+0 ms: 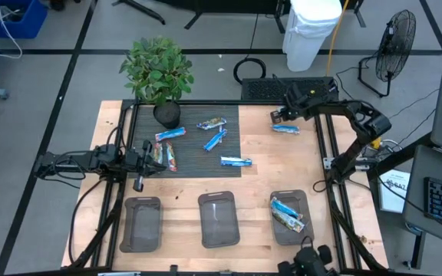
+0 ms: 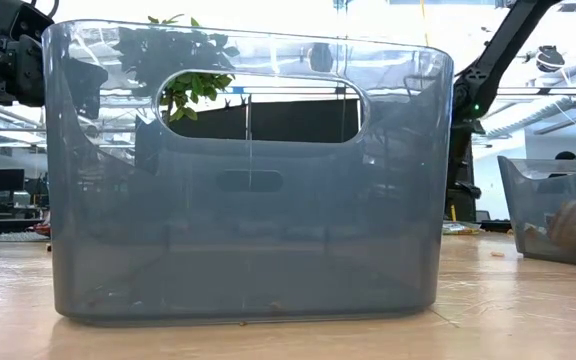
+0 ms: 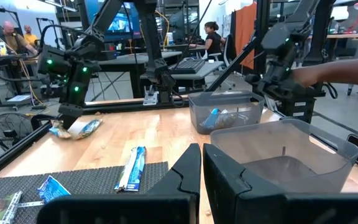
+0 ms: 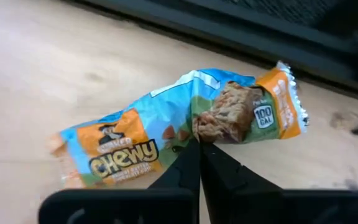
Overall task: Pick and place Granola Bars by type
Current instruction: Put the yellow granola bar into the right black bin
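Robotics lab: taped floor (image 1: pixel 67 46), people at monitor desks (image 3: pixel 185 62), a floor fan (image 1: pixel 394 38).

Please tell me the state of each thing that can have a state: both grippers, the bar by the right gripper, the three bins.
right gripper: shut, pinching the blue-and-orange bar
blue-and-orange bar: crumpled, on the bare wood, pinched at its middle
left gripper: shut, holding nothing, over the mat's left edge
left bin: empty
middle bin: empty
right bin: holds bars
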Controlling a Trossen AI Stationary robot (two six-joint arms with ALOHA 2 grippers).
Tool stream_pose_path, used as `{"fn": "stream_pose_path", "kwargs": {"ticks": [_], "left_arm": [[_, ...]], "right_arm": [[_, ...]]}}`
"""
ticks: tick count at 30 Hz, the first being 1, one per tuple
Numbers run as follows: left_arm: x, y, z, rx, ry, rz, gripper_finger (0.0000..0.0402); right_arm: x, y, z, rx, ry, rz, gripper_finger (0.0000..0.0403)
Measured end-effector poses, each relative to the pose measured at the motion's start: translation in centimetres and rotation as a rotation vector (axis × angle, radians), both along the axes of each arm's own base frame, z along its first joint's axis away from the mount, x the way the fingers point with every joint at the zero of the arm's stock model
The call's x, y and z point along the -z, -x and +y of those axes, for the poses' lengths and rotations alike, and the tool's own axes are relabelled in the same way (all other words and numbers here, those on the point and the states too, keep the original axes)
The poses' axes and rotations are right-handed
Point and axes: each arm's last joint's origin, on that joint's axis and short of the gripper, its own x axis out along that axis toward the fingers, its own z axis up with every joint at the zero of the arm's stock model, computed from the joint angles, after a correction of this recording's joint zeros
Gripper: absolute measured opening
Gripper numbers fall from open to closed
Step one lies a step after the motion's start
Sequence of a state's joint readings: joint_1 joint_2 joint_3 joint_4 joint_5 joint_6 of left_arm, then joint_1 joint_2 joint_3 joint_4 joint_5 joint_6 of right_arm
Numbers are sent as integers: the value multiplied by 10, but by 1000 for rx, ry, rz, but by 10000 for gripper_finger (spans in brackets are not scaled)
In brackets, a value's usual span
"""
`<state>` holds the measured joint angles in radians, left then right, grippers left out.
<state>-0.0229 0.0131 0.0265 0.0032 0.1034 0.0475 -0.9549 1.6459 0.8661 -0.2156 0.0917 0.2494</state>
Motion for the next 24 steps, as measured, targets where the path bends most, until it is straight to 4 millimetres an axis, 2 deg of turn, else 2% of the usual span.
{"fn": "stream_pose_path", "kwargs": {"ticks": [9, 17, 24], "left_arm": [[0, 0, 0, 0, 0, 0, 26], [0, 0, 0, 0, 0, 0, 26], [0, 0, 0, 0, 0, 0, 26]], "right_arm": [[-50, -21, 32, -171, 126, -132, 0], [-94, -36, 78, -344, 242, -241, 0], [-118, -42, 120, -478, 268, -322, 0]]}}
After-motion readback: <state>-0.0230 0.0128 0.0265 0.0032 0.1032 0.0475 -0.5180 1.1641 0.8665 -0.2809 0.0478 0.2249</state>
